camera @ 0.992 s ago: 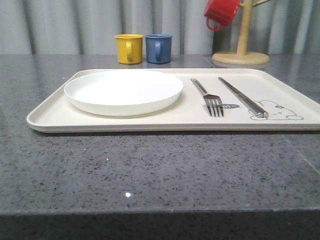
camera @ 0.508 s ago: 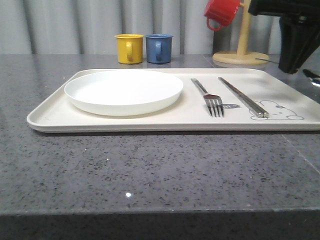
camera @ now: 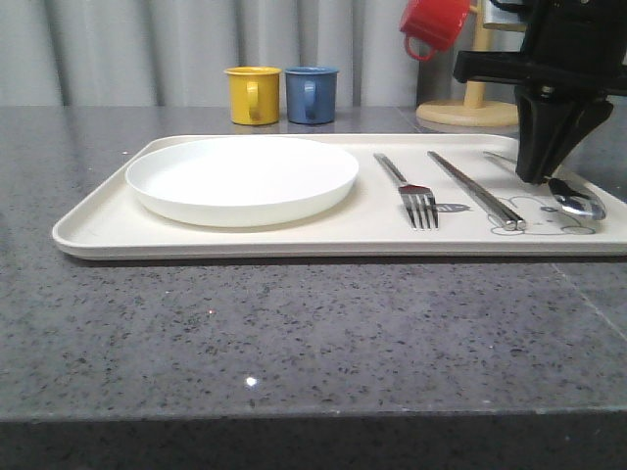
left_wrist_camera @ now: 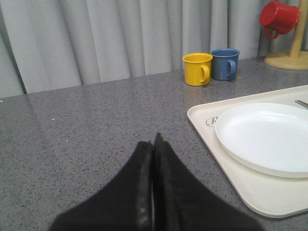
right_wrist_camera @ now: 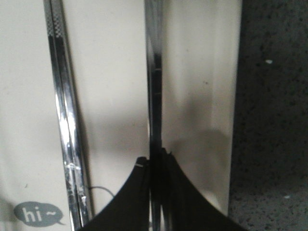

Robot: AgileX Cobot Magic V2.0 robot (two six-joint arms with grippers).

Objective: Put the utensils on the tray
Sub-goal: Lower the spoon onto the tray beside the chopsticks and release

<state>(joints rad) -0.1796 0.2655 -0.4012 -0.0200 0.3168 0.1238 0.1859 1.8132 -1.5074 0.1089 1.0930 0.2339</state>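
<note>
Gripping the spoon (camera: 575, 201) handle, right gripper (camera: 537, 176) above tray (camera: 294, 238).

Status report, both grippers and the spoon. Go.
Right gripper shut on spoon, over the tray's right end. Left gripper shut, empty, off the tray. Plate, fork, chopsticks on tray. Nothing in the way.

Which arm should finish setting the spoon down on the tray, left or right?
Right. The right gripper is shut on the spoon handle, low over the tray beside the chopsticks. The left gripper is shut, holding nothing, over bare table beyond the tray's left end.
</note>
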